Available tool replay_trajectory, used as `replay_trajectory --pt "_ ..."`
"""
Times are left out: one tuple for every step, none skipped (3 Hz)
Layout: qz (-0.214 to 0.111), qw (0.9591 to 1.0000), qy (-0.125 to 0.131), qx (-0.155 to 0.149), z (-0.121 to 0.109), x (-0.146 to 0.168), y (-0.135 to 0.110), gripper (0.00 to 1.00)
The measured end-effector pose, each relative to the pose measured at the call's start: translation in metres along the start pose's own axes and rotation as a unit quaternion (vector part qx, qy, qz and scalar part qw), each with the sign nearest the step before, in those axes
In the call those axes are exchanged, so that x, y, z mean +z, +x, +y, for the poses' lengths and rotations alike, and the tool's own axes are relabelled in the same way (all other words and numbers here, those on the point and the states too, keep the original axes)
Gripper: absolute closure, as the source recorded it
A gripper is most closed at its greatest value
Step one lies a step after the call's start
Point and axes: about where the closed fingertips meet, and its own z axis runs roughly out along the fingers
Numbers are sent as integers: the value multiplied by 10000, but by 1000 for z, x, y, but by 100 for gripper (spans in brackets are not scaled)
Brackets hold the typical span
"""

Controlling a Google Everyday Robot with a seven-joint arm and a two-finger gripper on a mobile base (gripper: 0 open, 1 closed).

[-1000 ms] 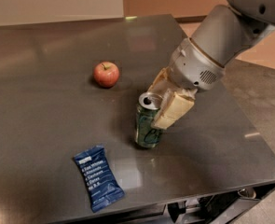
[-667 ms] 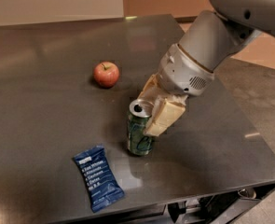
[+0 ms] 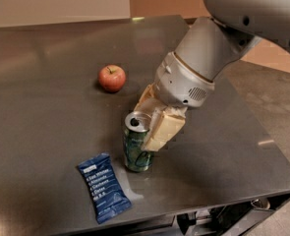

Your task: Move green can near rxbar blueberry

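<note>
Hand (image 3: 143, 126) grips upright green can (image 3: 133, 154), just beside rxbar blueberry (image 3: 104, 187).

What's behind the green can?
One tan finger of the claw, shut on the green can, shows behind its rim; the apple sits farther back on the table. The spot right behind the can is hidden.

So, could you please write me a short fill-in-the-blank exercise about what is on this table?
The claw is closed on the ____ can, near the middle of the table.
The round red fruit behind the can is an ____.
The flat snack bar by the table's front edge has a dark ____ wrapper.
Missing words: green; apple; blue.
</note>
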Motion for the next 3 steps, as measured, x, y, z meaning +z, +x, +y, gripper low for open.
replay_trajectory --pt "10 9999 -70 -81 5 7 -6 83" --pt "20 9998 -105 -151 7 10 -9 59" --pt "-10 9998 -83 -188 7 12 -11 36"
